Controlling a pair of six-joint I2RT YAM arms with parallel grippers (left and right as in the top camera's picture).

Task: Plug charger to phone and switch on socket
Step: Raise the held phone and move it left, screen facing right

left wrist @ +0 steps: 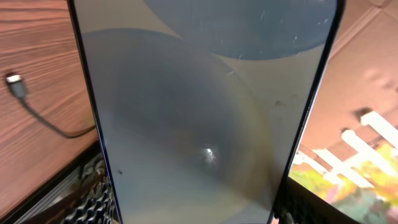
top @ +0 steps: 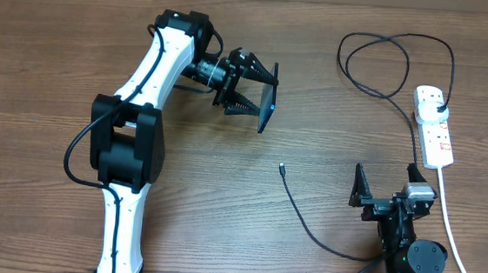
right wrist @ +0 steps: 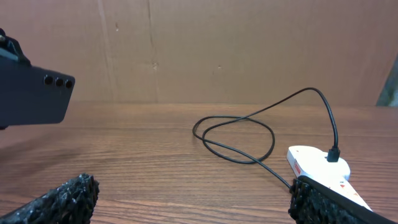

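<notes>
My left gripper [top: 259, 92] is shut on the phone [top: 267, 112], which it holds by the long edges, tilted, above the table's middle left. In the left wrist view the phone's pale screen [left wrist: 205, 112] fills the picture. The charger's connector tip [top: 283, 167] lies free on the wood, also seen as a small tip [left wrist: 13, 84] beside the phone. Its black cable [top: 306, 229] curves off toward the right arm. Another stretch loops at the back [top: 389, 65], and the black plug [top: 438, 106] sits in the white socket [top: 435, 130]. My right gripper [top: 387, 186] stands open and holds nothing.
The socket's thick white cord [top: 451, 231] runs toward the front edge, right of the right arm. From the right wrist the phone's dark back [right wrist: 31, 93] shows at left, the cable loop [right wrist: 236, 137] in the middle, and the socket [right wrist: 317, 165] by the right finger. A cardboard wall [right wrist: 217, 50] stands behind.
</notes>
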